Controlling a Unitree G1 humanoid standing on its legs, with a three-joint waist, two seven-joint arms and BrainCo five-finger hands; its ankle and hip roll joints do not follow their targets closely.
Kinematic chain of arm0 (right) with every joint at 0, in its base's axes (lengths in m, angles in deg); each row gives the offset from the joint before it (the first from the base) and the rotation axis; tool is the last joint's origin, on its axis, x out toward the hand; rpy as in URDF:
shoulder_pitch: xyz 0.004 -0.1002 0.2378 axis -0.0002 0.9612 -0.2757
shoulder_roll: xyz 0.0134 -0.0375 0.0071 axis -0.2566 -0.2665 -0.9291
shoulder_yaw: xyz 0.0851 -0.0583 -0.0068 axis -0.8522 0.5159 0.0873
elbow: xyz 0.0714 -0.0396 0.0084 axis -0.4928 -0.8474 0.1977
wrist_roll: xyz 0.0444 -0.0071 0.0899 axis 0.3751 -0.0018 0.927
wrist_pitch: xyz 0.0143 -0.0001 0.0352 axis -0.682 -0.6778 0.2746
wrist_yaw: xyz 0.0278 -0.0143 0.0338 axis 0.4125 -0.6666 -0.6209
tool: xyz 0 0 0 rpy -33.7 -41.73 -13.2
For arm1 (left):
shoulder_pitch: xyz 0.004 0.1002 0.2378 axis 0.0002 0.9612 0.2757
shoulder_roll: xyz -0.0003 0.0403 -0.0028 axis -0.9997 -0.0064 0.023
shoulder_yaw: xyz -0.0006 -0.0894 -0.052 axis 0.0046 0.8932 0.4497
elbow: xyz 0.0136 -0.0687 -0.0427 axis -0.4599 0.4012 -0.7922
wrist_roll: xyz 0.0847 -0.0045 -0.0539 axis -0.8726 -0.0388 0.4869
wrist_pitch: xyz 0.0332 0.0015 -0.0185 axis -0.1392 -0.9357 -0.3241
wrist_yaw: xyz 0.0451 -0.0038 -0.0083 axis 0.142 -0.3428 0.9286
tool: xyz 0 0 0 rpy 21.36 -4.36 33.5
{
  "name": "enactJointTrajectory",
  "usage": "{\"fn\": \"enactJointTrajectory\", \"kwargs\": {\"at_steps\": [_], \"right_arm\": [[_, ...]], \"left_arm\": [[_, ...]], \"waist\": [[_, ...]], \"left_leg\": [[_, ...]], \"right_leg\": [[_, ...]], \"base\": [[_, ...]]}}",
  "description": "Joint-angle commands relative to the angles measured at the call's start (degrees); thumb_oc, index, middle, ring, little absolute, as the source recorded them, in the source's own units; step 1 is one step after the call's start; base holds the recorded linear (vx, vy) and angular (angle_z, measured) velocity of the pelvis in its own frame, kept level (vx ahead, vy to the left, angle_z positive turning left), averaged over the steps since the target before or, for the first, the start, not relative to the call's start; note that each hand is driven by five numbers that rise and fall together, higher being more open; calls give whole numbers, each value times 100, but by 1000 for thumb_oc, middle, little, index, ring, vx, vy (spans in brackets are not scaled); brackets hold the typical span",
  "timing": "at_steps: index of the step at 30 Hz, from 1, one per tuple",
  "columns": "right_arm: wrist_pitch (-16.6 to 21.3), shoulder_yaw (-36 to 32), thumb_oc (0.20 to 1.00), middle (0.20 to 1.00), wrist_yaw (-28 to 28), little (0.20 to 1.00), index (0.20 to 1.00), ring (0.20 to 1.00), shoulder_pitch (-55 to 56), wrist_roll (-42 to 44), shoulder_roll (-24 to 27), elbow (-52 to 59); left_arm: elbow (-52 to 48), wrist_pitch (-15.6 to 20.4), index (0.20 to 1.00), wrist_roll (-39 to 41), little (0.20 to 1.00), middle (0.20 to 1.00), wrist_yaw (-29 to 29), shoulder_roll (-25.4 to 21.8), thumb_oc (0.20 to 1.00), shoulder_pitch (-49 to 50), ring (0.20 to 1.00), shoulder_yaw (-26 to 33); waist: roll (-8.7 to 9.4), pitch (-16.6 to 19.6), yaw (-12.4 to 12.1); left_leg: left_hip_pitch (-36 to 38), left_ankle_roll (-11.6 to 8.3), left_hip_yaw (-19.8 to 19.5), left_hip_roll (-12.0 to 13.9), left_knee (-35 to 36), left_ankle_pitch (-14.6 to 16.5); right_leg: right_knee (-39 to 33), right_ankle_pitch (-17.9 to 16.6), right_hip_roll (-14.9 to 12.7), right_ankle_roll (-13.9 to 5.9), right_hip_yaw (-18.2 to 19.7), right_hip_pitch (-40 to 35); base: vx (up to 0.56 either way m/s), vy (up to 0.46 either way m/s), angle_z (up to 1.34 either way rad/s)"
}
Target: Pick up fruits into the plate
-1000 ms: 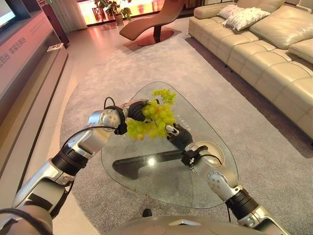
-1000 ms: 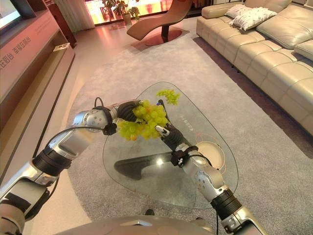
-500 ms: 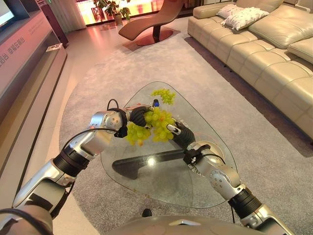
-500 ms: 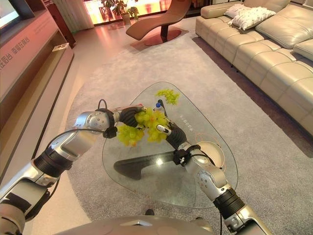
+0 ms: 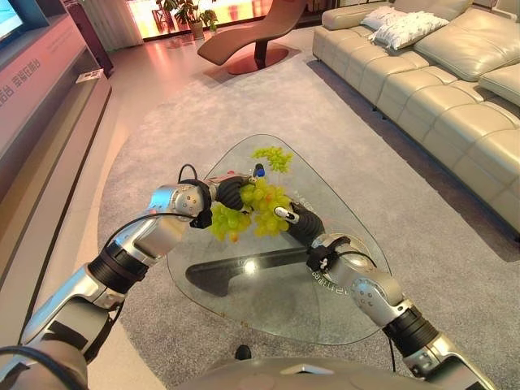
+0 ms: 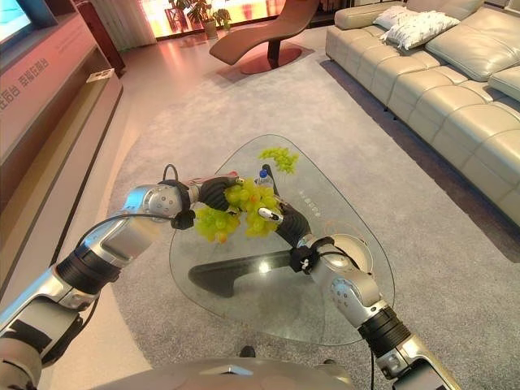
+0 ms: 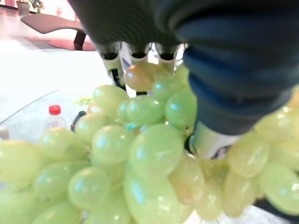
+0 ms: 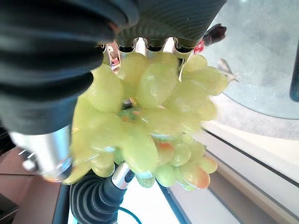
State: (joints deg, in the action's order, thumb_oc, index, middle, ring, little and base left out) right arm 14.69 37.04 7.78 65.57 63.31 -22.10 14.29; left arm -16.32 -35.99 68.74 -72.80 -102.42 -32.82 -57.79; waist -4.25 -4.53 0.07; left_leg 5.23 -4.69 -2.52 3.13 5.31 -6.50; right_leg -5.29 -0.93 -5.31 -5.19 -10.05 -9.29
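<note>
— Grey carpet [image 5: 162,130] is spreading wide round the glass surface [image 5: 276,309], isn't it?

— Yes, and the surface's rounded edge is lying open on every side; the beige sofa [image 5: 422,89] is standing well apart to my right, the brown lounge chair [image 5: 256,32] far ahead.

— Where are the fruits?

— I am holding a big bunch of green grapes [image 5: 252,207] above the middle of the surface. My left hand [image 5: 230,192] is curling round it from one side, my right hand [image 5: 294,221] from the other, so the bunch is hanging between them.

— And the plate?

— The plate [image 6: 357,253] is sitting near the surface's right edge, just beside my right wrist. A smaller grape bunch [image 5: 272,158] is lying near the far edge, a small bottle [image 6: 262,175] close by it.
</note>
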Motion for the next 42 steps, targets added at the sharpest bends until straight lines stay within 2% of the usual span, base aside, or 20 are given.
{"fn": "enactJointTrajectory", "kwargs": {"at_steps": [1,26,27,28,29,42], "right_arm": [[46,-12,200,200,-246,200,200,200,-479,9,-157,599],[62,-56,200,200,-321,200,200,200,-471,16,-217,546],[63,-53,247,247,-333,247,247,247,-476,33,-220,551],[63,-50,247,247,-337,247,247,247,-478,30,-222,550],[61,-48,1000,1000,-351,1000,1000,1000,-484,17,-224,545],[205,-205,1000,1000,-656,1000,1000,1000,-629,-486,118,803]], "left_arm": [[-61,231,200,-116,200,200,211,-253,200,-784,200,128],[-8,277,200,-133,200,200,167,-228,200,-796,200,163],[-5,268,200,-132,200,200,153,-224,200,-803,200,160],[-3,264,200,-130,200,200,154,-222,200,-805,200,157],[2,258,200,-128,200,200,153,-221,200,-808,200,151],[118,205,200,-186,200,200,113,-316,200,-768,200,216]], "waist": [[260,-51,-57],[264,-43,-46],[264,-39,-46],[264,-38,-46],[264,-38,-46],[285,-51,-19]], "left_leg": [[359,333,174,-493,-31,678],[382,343,190,-496,-31,696],[380,345,188,-498,-31,697],[379,344,187,-499,-31,697],[377,345,185,-499,-31,696],[380,331,219,-485,-31,688]], "right_leg": [[50,-75,136,-101,330,53],[56,-63,128,-103,337,35],[51,-62,130,-102,340,35],[51,-62,130,-103,341,36],[51,-63,131,-103,342,38],[42,-74,137,-111,374,39]], "base": [[0,0,0],[0,0,0],[0,0,0],[0,0,0],[0,0,0],[0,0,0]]}}
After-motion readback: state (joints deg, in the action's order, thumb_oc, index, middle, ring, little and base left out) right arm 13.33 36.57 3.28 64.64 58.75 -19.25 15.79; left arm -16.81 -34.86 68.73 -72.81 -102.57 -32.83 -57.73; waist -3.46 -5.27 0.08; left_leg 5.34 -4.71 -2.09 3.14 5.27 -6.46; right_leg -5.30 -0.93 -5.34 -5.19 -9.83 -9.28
